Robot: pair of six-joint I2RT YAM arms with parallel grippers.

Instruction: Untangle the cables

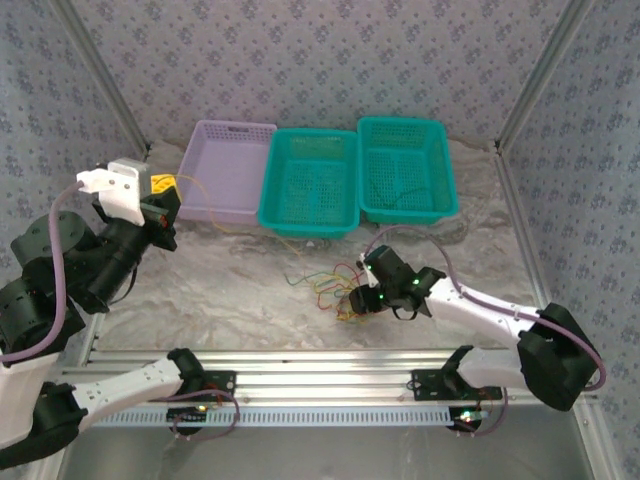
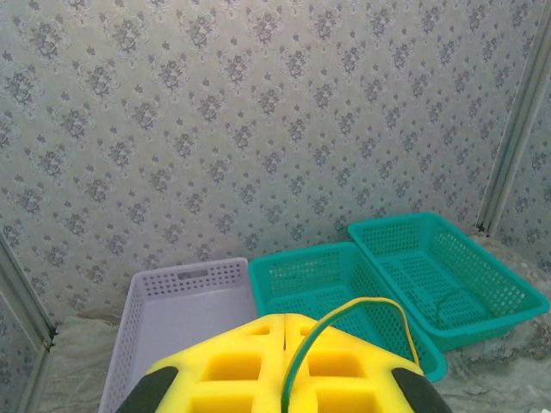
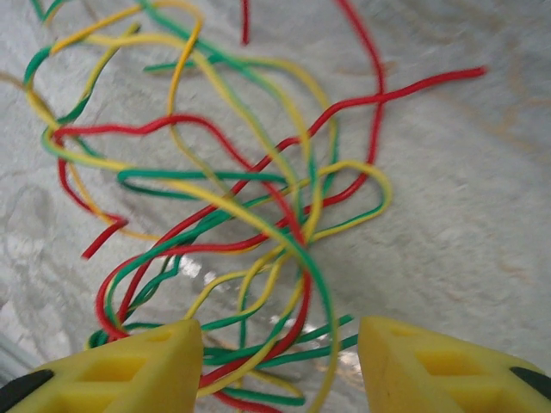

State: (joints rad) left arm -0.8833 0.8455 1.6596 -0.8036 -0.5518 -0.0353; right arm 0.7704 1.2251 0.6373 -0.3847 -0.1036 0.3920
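Three baskets sit side by side at 12 o'clock along the back of the surface (image 1: 215,288): a lavender basket (image 1: 228,172), a middle teal basket (image 1: 310,185) and a right teal basket (image 1: 405,170), with patterned walls behind them.

The cables (image 1: 325,283) are a loose heap on the bare surface, about 6 o'clock from the middle teal basket, near its front rim but not touching it. The right arm (image 1: 470,305) reaches in from 4 o'clock and covers the heap's right edge.

The right tool (image 3: 280,331) is spread wide, and strands run through the gap without being pinched.

The heap has no real long axis, since the loops cross every way. From the right wrist, one red end pokes out toward 2 o'clock and another toward 12.

The left tool (image 2: 285,320) is up at 9 o'clock, off the surface. It's pressed together on a single yellow-green cable (image 2: 362,303), which arcs out of the pads toward 1 o'clock and then droops at 3.
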